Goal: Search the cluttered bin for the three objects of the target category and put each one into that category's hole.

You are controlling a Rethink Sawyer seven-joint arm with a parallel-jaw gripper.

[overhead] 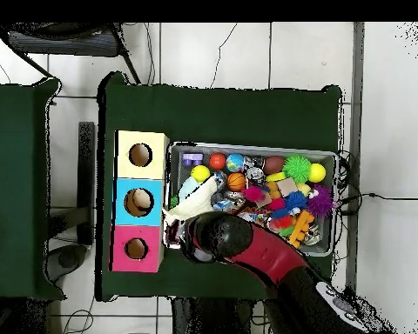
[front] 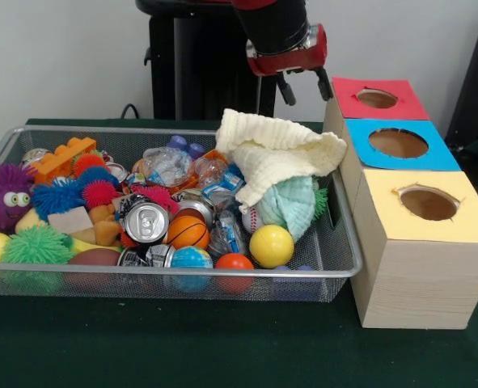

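Cream cloth (front: 275, 149) atop bin (front: 348, 242) clutter

We see gripper (front: 303, 85) empty, fingers spread, hanging above bin's (front: 348, 242) far right corner, left of red hole (front: 377, 99). Cream cloth (front: 275, 153) heaped in bin's right end. Crushed can (front: 145, 220), orange ball (front: 188, 231), yellow ball (front: 271, 246) toward bin's front.
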